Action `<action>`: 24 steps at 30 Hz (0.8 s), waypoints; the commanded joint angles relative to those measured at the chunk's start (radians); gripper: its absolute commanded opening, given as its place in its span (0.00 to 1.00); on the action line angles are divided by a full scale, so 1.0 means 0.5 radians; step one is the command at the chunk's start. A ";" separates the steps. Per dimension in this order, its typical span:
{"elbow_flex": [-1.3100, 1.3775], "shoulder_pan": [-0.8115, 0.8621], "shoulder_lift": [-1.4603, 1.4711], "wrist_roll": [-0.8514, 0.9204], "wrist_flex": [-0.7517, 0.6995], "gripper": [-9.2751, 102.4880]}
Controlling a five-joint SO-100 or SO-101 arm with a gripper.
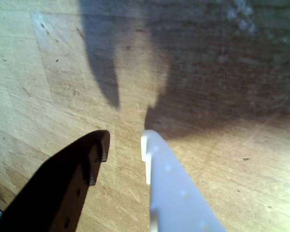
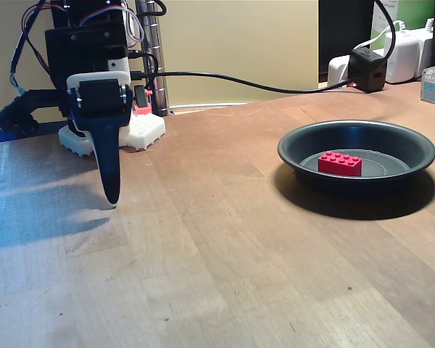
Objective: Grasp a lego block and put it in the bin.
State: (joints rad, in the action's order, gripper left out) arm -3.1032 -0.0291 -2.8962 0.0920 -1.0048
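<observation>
1. Gripper [image 1: 124, 145] is pointing down over bare wooden table [image 2: 225, 268] at left of fixed view, tips just above the boards; in wrist view its jaws are standing slightly apart w/ only wood showing between them, so it is holding nothing.
2. Lego block [image 2: 340, 163] is lying flat inside the bin [image 2: 297, 148], on the ringed bottom, well apart from gripper; task is looking done as things lie.
3. Risk: arm is hanging low, so a sideways sweep toward the right of fixed view could be clipping the flared rim & sliding or tipping the light dish, spilling the brick. A further drop would be jamming fingertips into the tabletop.
4. Materials: brick is glossy red hard plastic, studs in two rows; bin is dark, smooth, shallow, round, prob. metal; table is matte, scratched plank wood.
5. Fingers: one black [image 1: 94, 154], one white [image 1: 157, 159], both rigid plastic, tapering.
</observation>
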 commanded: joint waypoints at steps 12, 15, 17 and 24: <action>-0.104 0.003 -0.012 -0.015 -0.012 0.11; -0.104 -0.003 -0.012 -0.015 -0.003 0.11; -0.104 -0.012 -0.012 -0.015 -0.006 0.11; -0.104 -0.012 -0.012 -0.015 -0.009 0.11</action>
State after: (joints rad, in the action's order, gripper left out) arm -3.1032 -0.0291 -2.8977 0.0920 -1.0048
